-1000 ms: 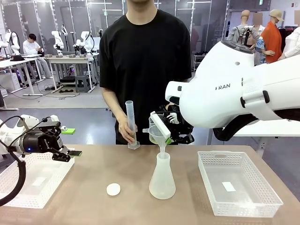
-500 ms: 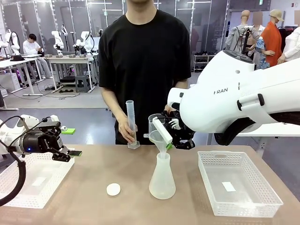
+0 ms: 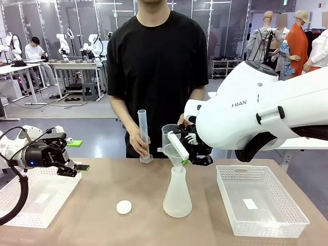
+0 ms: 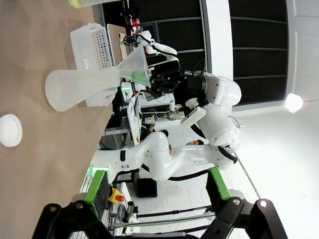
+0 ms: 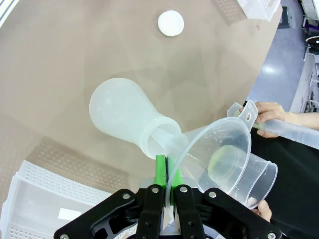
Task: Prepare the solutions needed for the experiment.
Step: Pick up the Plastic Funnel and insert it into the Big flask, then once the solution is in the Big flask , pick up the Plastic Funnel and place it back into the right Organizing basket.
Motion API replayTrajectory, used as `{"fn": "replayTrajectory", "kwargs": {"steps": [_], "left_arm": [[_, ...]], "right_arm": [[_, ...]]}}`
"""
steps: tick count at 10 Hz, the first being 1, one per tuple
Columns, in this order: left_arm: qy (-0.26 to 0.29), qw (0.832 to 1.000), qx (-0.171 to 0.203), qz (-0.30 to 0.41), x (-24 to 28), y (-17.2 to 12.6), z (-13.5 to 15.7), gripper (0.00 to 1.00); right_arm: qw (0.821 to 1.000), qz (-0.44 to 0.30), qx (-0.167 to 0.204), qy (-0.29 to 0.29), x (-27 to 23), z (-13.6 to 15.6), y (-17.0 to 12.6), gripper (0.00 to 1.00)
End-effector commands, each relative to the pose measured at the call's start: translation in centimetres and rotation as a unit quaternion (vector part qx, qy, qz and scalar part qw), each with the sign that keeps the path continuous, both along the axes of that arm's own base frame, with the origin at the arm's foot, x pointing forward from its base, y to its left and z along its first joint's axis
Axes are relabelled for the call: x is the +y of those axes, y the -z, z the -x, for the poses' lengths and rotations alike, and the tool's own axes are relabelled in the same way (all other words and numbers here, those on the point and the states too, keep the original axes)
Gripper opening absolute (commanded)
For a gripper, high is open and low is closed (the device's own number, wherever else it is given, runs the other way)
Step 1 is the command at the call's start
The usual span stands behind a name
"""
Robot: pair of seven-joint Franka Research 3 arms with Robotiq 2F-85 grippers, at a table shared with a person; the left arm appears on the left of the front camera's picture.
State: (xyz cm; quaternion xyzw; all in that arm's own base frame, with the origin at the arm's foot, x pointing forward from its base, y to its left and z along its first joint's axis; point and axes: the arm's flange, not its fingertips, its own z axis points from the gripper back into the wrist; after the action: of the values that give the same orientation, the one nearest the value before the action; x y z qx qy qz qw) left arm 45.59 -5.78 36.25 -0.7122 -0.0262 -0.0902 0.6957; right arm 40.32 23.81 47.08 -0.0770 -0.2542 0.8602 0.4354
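Looking across the desk (image 3: 102, 189), I see my right jaws letting go of the funnel (image 3: 173, 154) seated in the flask (image 3: 177, 197); my left jaws hang released, empty.

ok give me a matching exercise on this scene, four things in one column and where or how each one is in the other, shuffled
Things
1. funnel
2. white round lid
3. graduated cylinder
4. left gripper

Places or states
A. held in the person's hand
B. lying flat on the table, picture left of the conical flask
C. open, by the white basket on the robot's left
D. seated in the conical flask's neck

Pairs: 1-D, 2-B, 3-A, 4-C
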Motion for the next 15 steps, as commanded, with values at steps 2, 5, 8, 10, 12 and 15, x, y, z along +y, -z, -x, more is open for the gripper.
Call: {"fn": "replayTrajectory", "kwargs": {"steps": [2,5,8,10,12,15], "left_arm": [[-0.003,1.0,-0.002,0.008,-0.1,-0.3,-0.1,1.0],[-0.003,1.0,-0.002,0.008,-0.1,-0.3,-0.1,1.0],[-0.003,1.0,-0.002,0.008,-0.1,-0.3,-0.1,1.0],[-0.003,1.0,-0.002,0.008,-0.1,-0.3,-0.1,1.0],[-0.003,1.0,-0.002,0.008,-0.1,-0.3,-0.1,1.0],[-0.003,1.0,-0.002,0.008,-0.1,-0.3,-0.1,1.0]], "right_arm": [[1.0,-0.005,-0.006,-0.013,-0.7,-0.2,0.8,0.23],[1.0,0.003,-0.003,-0.022,-0.6,0.8,0.4,0.6],[1.0,0.005,0.0,-0.008,-0.1,0.4,0.1,0.72],[1.0,0.005,0.0,-0.008,-0.1,0.4,0.1,0.72],[1.0,0.005,0.0,-0.008,-0.1,0.4,0.1,0.72],[1.0,0.005,0.0,-0.008,-0.1,0.4,0.1,0.72]]}}
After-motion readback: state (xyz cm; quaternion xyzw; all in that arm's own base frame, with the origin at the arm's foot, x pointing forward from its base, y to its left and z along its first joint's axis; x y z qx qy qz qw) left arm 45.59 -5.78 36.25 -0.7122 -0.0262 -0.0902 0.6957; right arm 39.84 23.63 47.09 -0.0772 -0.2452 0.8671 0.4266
